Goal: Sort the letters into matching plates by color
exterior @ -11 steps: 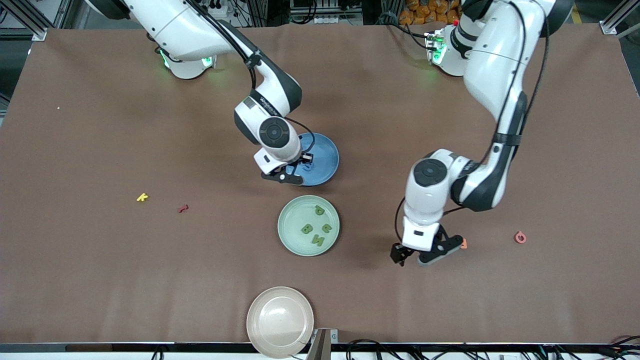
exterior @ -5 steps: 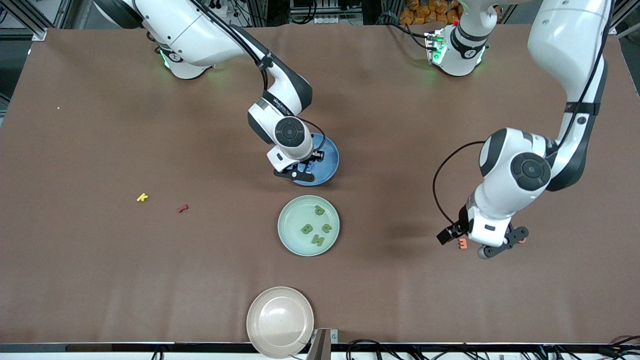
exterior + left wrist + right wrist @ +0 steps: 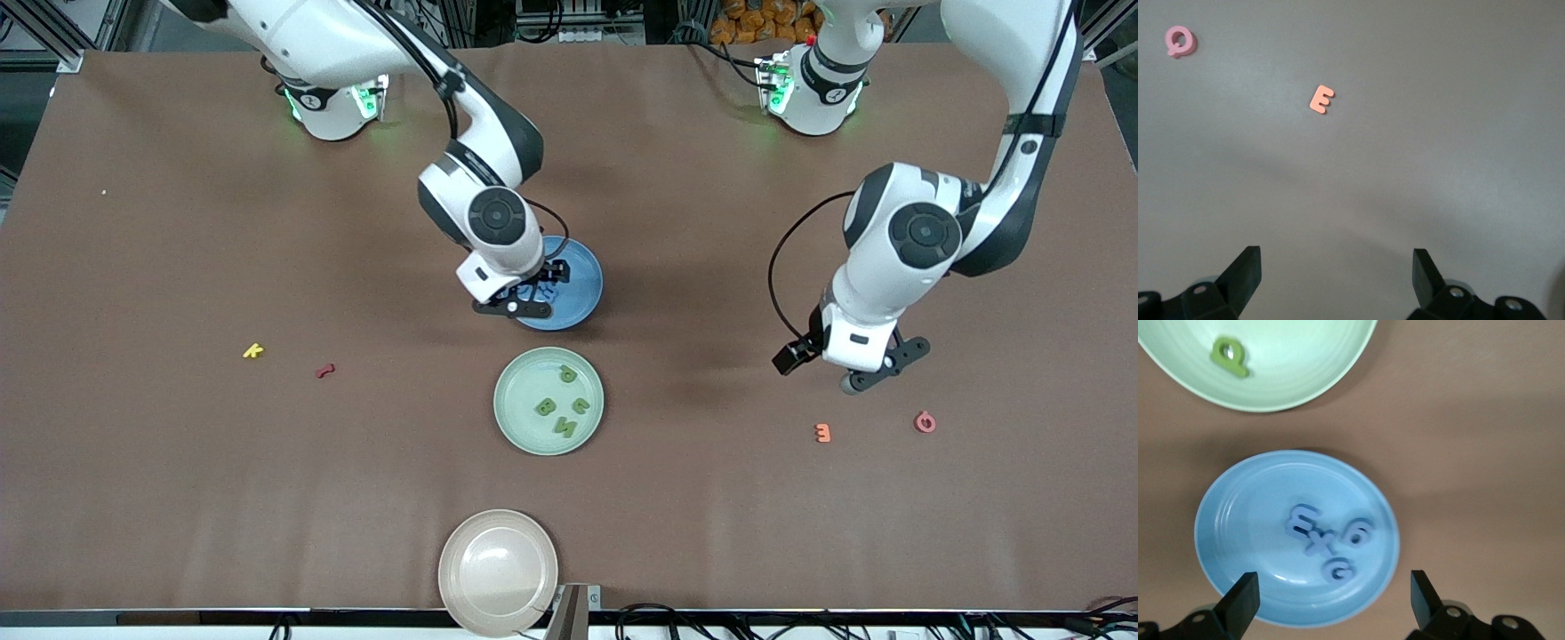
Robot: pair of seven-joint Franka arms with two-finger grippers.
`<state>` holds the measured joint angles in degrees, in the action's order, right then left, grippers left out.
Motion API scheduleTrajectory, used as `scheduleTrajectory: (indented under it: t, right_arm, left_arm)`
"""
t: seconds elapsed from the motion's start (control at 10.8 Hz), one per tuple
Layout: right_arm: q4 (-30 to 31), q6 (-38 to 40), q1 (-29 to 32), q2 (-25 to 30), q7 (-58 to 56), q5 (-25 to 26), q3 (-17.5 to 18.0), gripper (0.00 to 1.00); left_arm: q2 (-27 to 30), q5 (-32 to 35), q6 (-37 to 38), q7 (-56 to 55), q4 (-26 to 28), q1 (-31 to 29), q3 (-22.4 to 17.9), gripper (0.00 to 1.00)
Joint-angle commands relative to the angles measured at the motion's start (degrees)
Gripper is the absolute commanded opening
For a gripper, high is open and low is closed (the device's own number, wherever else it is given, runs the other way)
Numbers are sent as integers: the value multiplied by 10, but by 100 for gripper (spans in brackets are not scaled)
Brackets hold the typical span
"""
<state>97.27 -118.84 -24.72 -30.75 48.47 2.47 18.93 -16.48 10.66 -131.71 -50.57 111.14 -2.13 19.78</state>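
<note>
the right gripper (image 3: 524,292) hangs with its fingers spread and empty over the blue plate (image 3: 1231,520), where four blue letters (image 3: 1321,543) lie clustered under it. four green letters (image 3: 562,404) sit in the mint green plate (image 3: 508,418), nearer the front camera than that gripper. the left gripper (image 3: 840,363) hovers wide open, holding nothing, over bare table near an orange e (image 3: 1321,99) and a pink q (image 3: 1179,41).

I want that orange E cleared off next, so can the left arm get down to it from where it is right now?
Probably yes. The left claw is open, holds nothing, and hangs over bare table beside the orange E. Only the pink Q lies close, apart from the E.
</note>
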Motion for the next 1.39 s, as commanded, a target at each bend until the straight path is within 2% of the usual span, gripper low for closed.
scheduleTrajectory:
  t: [0.0, 0.28, 0.46, 0.65, 0.74, 0.83, 1.02, 1.3]
  right_arm:
    - [29, 55, 39, 103, -17, 2, 5, 100]
    - [27, 144, 73, 195, -36, -2, 4, 100]
    - [25, 209, 111, 248, -119, -3, 0, 100]
    - [20, 242, 140, 294, -166, -7, -18, 100]
    - [6, 260, 145, 300, -197, -7, -38, 100]
    - [-12, 262, 148, 300, -256, -9, -77, 100]
    - [-22, 257, 142, 303, -347, -45, -163, 100]
    - [-29, 256, 144, 303, -498, -43, -231, 100]
  left_arm:
    - [57, -17, 39, 125, 30, -13, 7, 100]
    - [101, -21, 104, 246, 29, -40, 7, 100]
    - [131, -55, 150, 361, 28, -53, 7, 100]
    - [167, -75, 200, 377, 22, -52, 8, 100]
    - [181, -91, 229, 379, 15, -48, 9, 100]
    - [203, -110, 243, 380, 16, -47, 14, 100]
    - [228, -133, 269, 381, 13, -47, 33, 100]
    - [218, -146, 358, 462, -104, -55, 25, 100]
